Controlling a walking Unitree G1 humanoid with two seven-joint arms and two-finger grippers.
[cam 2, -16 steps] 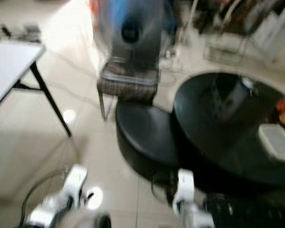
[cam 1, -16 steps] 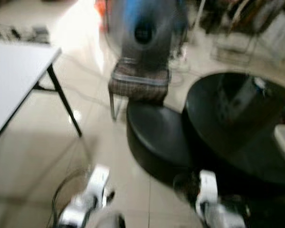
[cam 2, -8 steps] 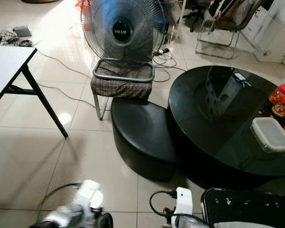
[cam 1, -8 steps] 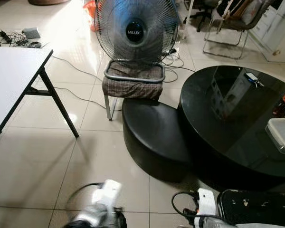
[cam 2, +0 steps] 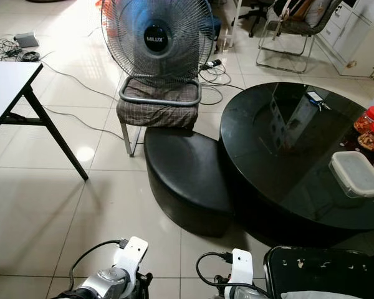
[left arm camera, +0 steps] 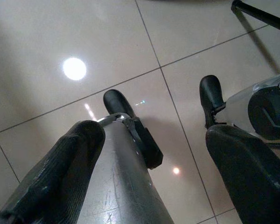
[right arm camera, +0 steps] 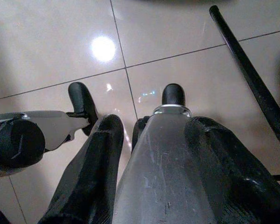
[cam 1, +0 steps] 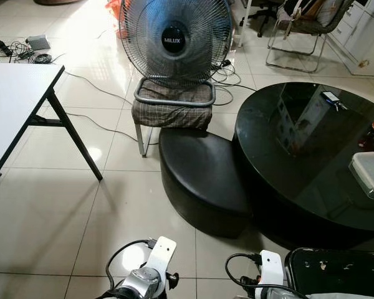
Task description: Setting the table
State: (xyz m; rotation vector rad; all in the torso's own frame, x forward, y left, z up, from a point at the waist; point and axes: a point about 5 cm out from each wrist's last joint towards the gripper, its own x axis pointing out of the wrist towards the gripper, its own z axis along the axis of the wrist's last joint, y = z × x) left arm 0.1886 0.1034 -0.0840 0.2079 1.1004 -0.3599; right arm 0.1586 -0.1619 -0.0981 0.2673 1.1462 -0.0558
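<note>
White tabletop [cam 1: 12, 106] far left on black folding legs. Fan [cam 1: 174, 38] on a checked stool [cam 1: 172, 111], centre. Right: round black glass table [cam 2: 299, 149] with a lidded plastic container [cam 2: 358, 173] near its edge. Left gripper [left arm camera: 154, 154] and right gripper [right arm camera: 154, 154] hang over floor tiles, fingers spread, holding nothing.
</note>
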